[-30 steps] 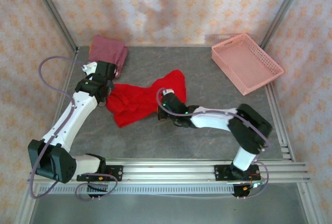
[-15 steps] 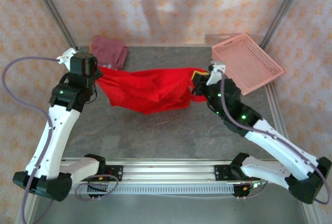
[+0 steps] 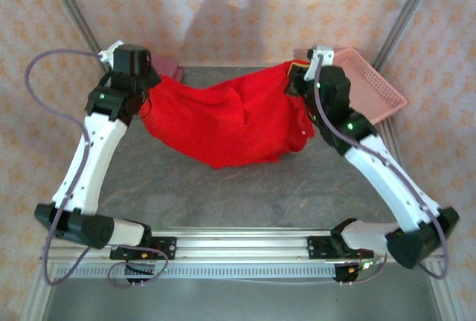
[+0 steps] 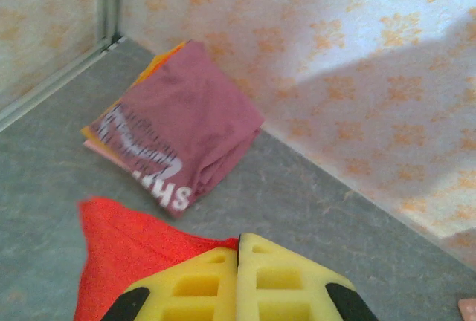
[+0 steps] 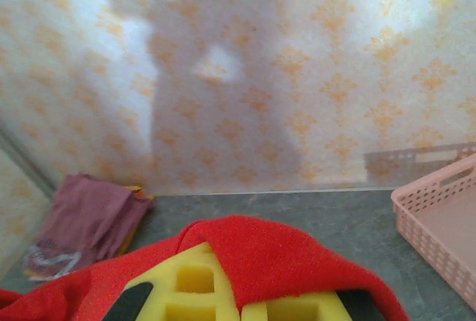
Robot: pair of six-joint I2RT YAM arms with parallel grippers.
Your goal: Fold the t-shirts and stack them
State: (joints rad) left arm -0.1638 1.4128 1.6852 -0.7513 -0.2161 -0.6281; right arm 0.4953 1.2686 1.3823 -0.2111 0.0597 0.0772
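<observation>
maroon-pink t-shirt (image 4: 178,120): folded, white lettering, flat on the counter (image 3: 245,195), upper left
left fingers (image 4: 201,284): clenched on the red cloth's left end
red t-shirt (image 3: 223,117): plain bright red, slung across upper middle; long axis left to right, middle sagging
right fingers (image 5: 186,280): clenched on its right end, cloth draped over

red t-shirt (image 3: 230,124), maroon t-shirt (image 4: 178,124), pink basket (image 3: 375,87)

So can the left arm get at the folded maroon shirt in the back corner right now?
Probably not yet. The folded maroon shirt lies close beyond the left arm, but its jaws are shut on the red t-shirt, which it would have to drop first.
</observation>
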